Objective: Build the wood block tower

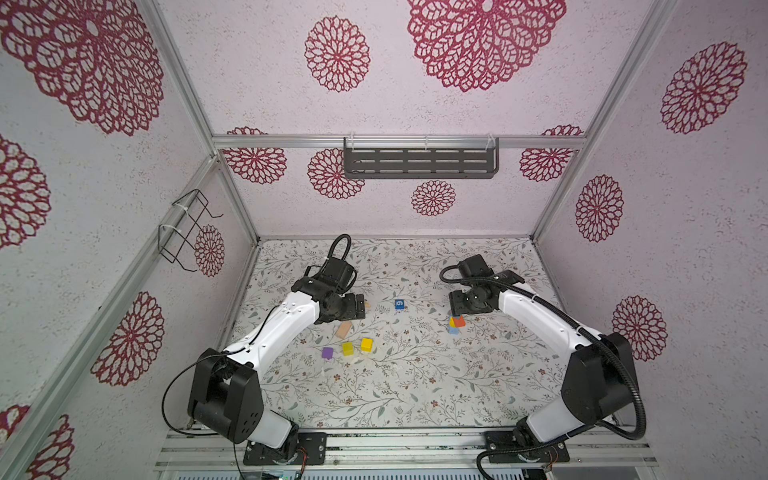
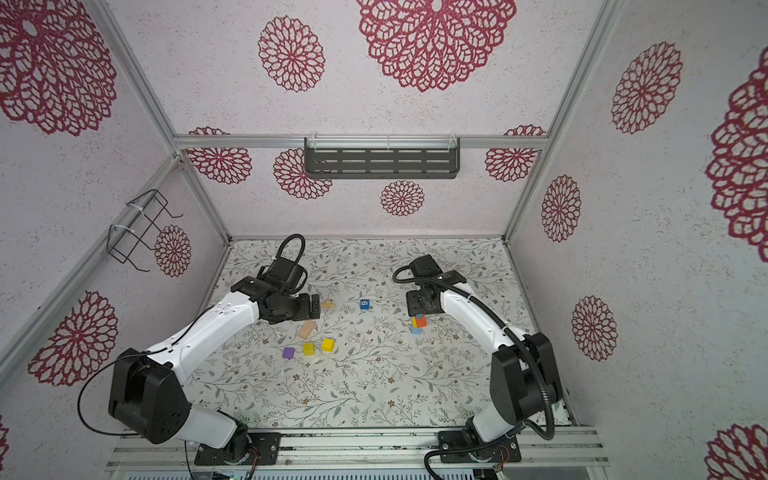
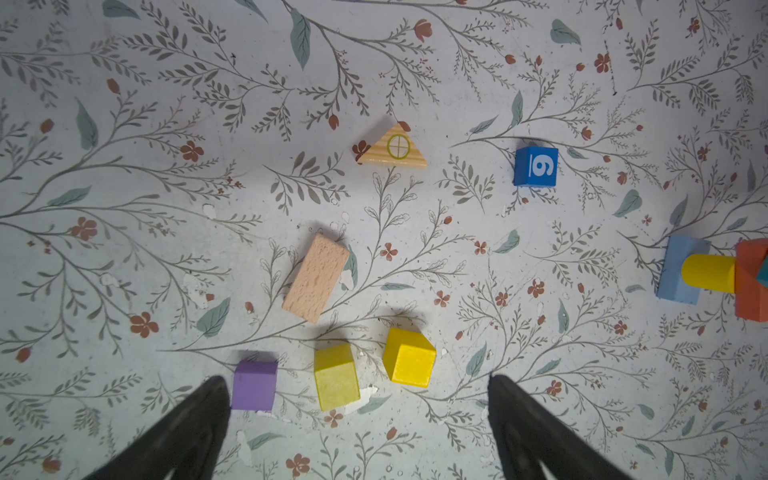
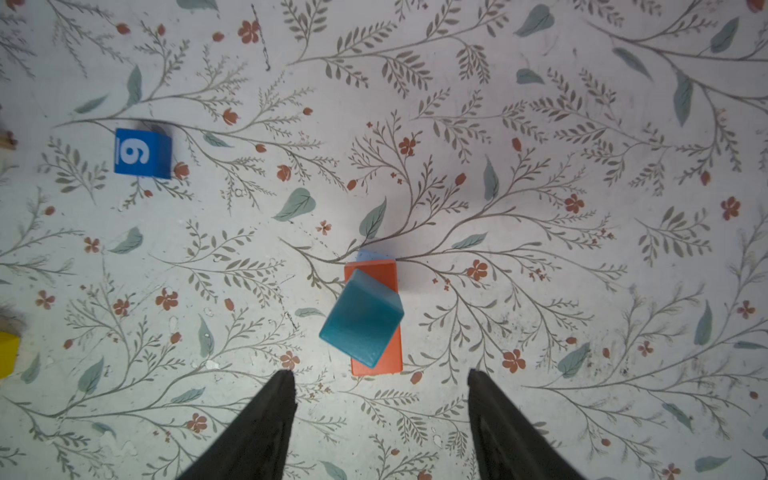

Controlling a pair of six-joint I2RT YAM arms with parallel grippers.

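The wood block tower [image 1: 456,324] stands right of the mat's middle, showing in both top views. From above, a teal block [image 4: 361,318] sits skewed on an orange block [image 4: 376,361], with a light blue block [image 4: 372,255] at the bottom. A yellow cylinder [image 3: 706,274] shows between the light blue and the orange. My right gripper [image 4: 380,374] hangs open just above the tower, holding nothing. A blue cube marked "6" [image 1: 399,304], a tan block [image 3: 316,277], a wooden triangle [image 3: 392,147], a purple cube [image 3: 254,384] and two yellow cubes [image 3: 336,376] [image 3: 409,357] lie loose. My left gripper [image 3: 355,380] is wide open above them, empty.
A black slotted shelf [image 1: 419,162] hangs on the back wall and a wire basket [image 1: 187,228] on the left wall. Patterned walls close the mat on three sides. A metal rail [image 1: 407,451] with both arm bases runs along the front edge.
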